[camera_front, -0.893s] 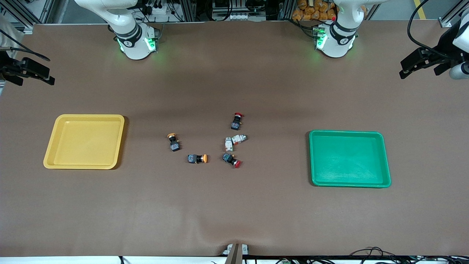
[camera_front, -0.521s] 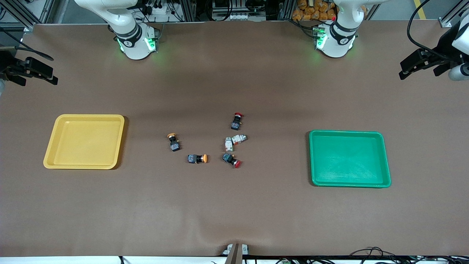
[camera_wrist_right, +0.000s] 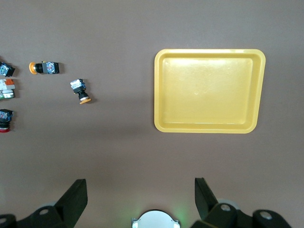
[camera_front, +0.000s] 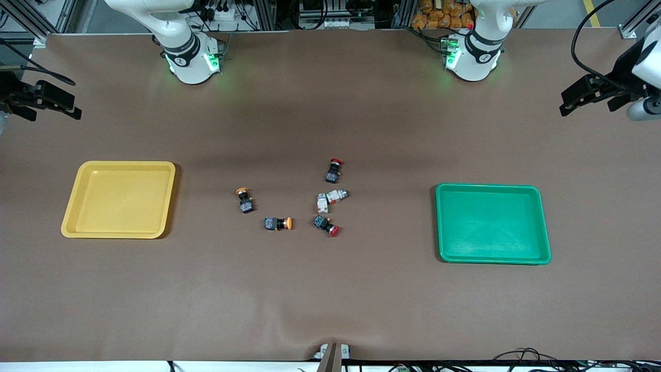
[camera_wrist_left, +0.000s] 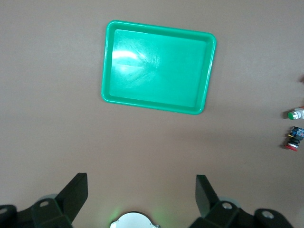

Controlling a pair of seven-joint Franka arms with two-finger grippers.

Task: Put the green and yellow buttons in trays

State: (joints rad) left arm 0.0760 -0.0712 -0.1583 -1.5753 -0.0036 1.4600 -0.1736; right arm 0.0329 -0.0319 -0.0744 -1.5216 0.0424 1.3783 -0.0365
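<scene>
With both the left gripper (camera_wrist_left: pixel 140 197) and right gripper (camera_wrist_right: pixel 140 197) spread wide and empty, the small, rigid, orange-capped black plastic buttons (camera_front: pixel 245 200), at nine o'clock in the cluster, probably grip best across their boxy bodies.

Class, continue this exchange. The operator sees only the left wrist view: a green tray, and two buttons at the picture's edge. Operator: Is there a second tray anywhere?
Observer: Yes, a yellow tray lies toward the right arm's end of the table, with nothing in it.
Operator: Any yellow-capped buttons?
Observer: Two yellow-capped buttons lie on the table between the trays, closer to the yellow one.
Operator: My left gripper hangs open over bare table beside the green tray. What about the other arm?
Observer: The right gripper hangs over bare table beside the yellow tray, fingers open, holding nothing.
</scene>
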